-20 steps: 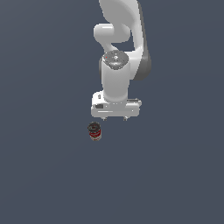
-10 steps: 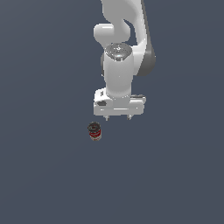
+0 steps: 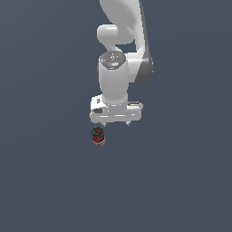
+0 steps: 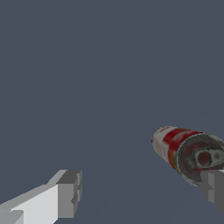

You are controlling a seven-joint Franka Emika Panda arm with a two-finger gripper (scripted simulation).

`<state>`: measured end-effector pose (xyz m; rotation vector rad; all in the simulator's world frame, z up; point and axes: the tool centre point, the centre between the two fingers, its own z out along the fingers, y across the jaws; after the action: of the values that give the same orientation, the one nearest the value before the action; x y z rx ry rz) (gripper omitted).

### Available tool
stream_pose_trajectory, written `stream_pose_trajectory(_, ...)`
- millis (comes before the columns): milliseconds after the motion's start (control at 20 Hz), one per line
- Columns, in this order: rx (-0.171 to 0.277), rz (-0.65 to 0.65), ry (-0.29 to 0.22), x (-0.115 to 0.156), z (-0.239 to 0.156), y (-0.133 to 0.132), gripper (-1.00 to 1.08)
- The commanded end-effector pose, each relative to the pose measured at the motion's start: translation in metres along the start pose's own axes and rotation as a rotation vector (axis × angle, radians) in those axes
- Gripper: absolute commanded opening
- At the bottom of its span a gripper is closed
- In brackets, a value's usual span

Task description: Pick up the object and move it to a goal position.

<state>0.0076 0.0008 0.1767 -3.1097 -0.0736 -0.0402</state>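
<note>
The object [image 3: 97, 136] is a small upright can with a dark top, a red band and a whitish label, standing on the dark grey floor. My gripper [image 3: 115, 124] hangs just above it and a little toward the exterior view's right, not touching it. The jaws are open wide and empty. In the wrist view the can [image 4: 183, 148] sits close to one fingertip [image 4: 213, 186], off the midline of the gripper [image 4: 142, 190]; the other fingertip [image 4: 70, 193] is far from it.
Flat dark grey floor [image 3: 181, 190] all around. The white arm [image 3: 120, 50] rises behind the gripper.
The hand has come lower and shifted slightly toward the exterior view's left, closer to the can. The can has not moved. The jaws stay open.
</note>
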Motion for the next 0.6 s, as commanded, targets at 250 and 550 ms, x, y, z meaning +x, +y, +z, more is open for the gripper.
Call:
stream_pose_trajectory(250, -0.017, -0.062, -0.014, -0.005, 0.025, 0.051, 1.0)
stream_pose_trajectory(550, -0.025, -0.1, -0.024, -0.01, 0.04, 0.082, 1.0)
